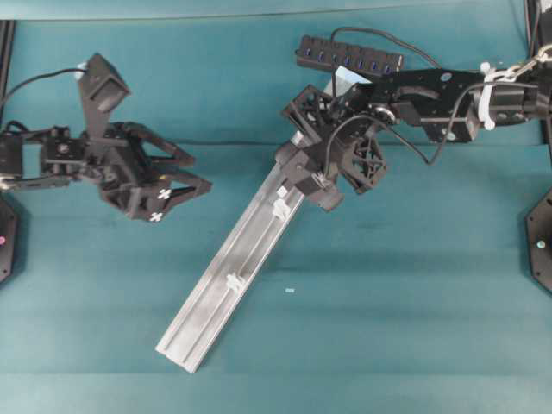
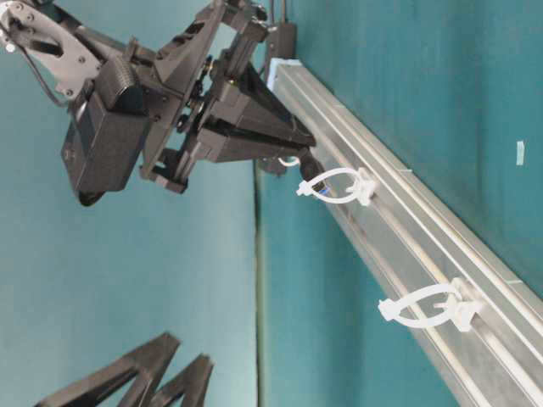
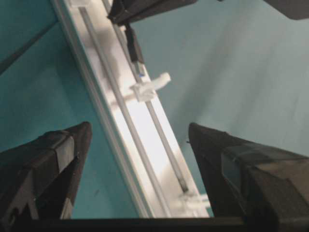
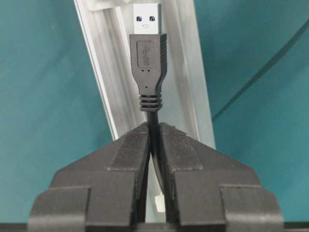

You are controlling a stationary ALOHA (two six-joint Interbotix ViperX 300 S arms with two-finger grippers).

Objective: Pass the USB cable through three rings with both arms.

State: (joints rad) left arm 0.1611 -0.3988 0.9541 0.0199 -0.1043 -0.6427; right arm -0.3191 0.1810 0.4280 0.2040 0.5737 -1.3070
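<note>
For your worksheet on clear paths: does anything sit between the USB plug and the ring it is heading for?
Nothing visible does. The right gripper holds the USB cable behind its plug, whose metal tip is at the nearest ring on the aluminium rail.

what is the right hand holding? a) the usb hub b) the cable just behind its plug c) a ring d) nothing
b: the right hand is shut on the cable just behind the plug, which points along the rail.

Overhead view looked straight down on the teal counter [image 1: 103,328]; table-level view sat close, rotated sideways; wrist views looked along their fingers. All shared the long silver aluminium rail [image 1: 226,289].
</note>
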